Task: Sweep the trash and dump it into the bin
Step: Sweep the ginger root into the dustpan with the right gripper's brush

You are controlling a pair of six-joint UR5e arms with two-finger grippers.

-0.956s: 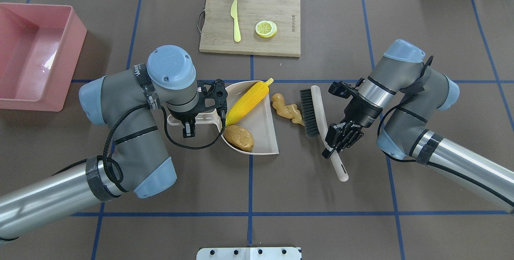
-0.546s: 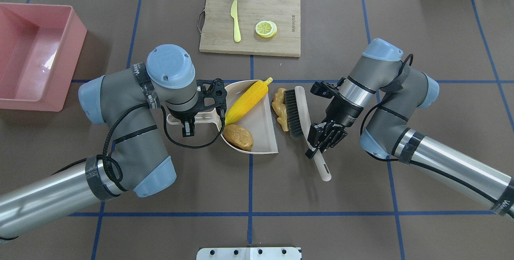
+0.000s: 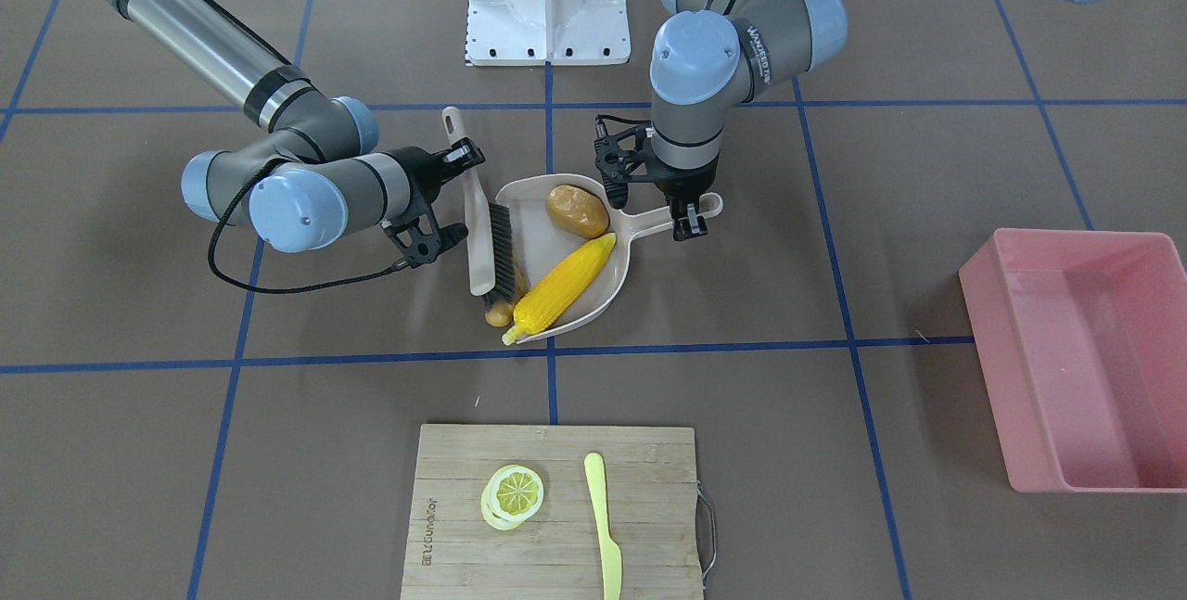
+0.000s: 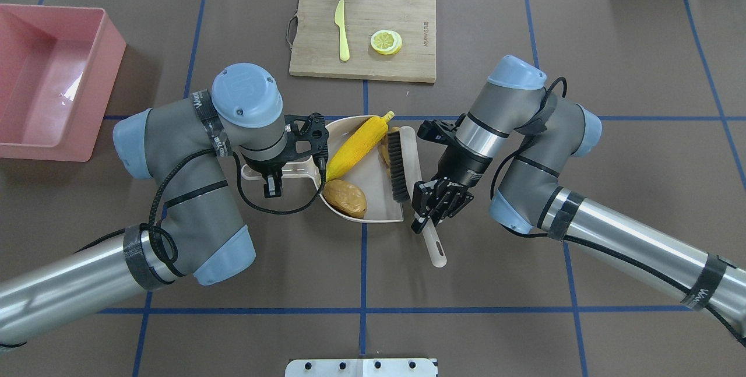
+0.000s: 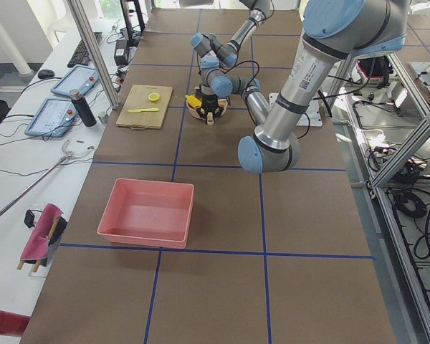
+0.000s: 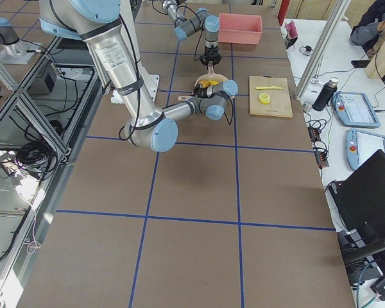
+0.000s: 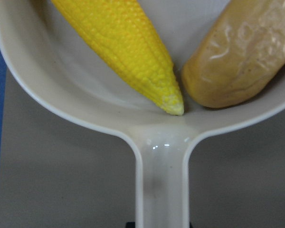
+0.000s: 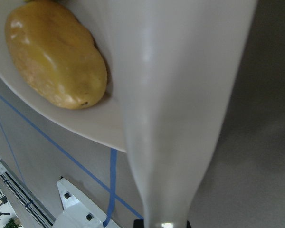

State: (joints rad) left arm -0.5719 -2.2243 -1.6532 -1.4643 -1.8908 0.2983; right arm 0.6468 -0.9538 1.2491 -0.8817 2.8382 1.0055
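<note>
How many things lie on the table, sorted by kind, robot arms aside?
Toy foods: 4 (corn, potato, ginger, lemon slice)
Cleaning tools: 2 (dustpan, brush)
Kitchen items: 2 (cutting board, knife)
pink bin: 1
Total: 9

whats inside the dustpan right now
The corn and potato lie inside the dustpan. The ginger is at its open edge, mostly covered by the brush, so whether it is fully in cannot be told.

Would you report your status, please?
Left gripper shut on beige dustpan; right gripper shut on black-bristled brush. Yellow corn cob, brown potato inside; tan ginger root at lip.
</note>
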